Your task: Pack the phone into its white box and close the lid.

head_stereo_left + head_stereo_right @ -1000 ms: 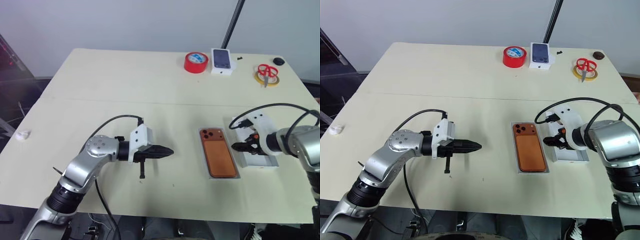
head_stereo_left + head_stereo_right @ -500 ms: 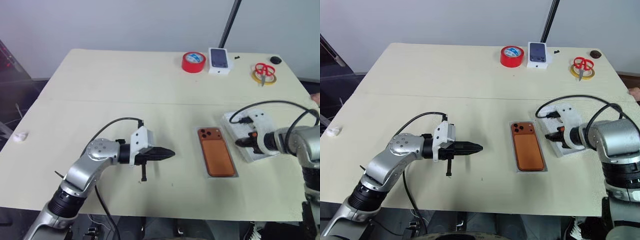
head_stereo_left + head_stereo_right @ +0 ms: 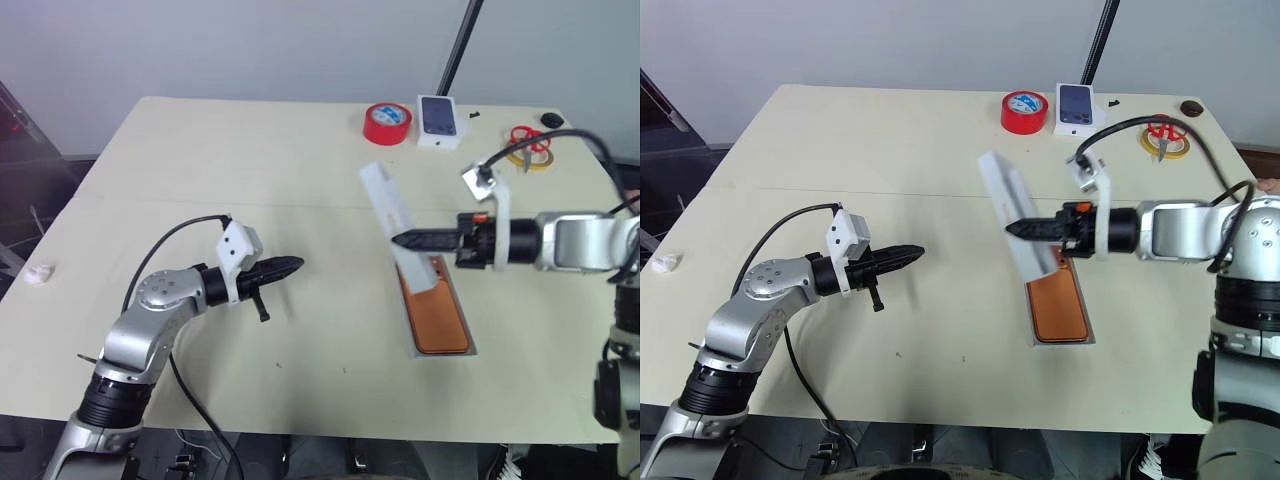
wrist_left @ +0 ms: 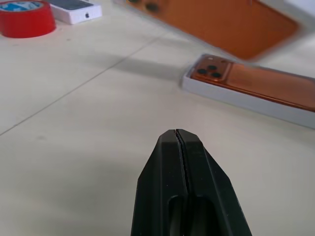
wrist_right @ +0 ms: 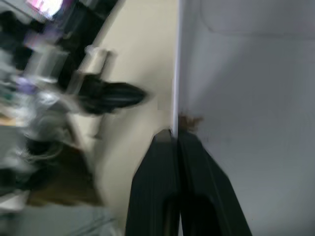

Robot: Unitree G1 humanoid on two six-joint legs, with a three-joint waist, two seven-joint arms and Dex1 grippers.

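Phone (image 3: 432, 312) lies camera-side up in the white box (image 3: 411, 330) on the table (image 3: 200, 180). Above its top end, the right gripper (image 3: 400, 240) pinches the lid (image 3: 388, 210) by its rim (tilted, off the table). The left gripper (image 3: 296, 264) hovers pressed together, empty, well apart.

The lid (image 3: 388, 214) I hold up tilted hides the top end of the phone (image 3: 437, 318) and the far end of the white box (image 3: 412, 331) in my head views. In my right wrist view the lid (image 5: 246, 98) runs off the frame, smeared by blur, and my left gripper (image 5: 110, 96) there is perhaps only a dark smudge.
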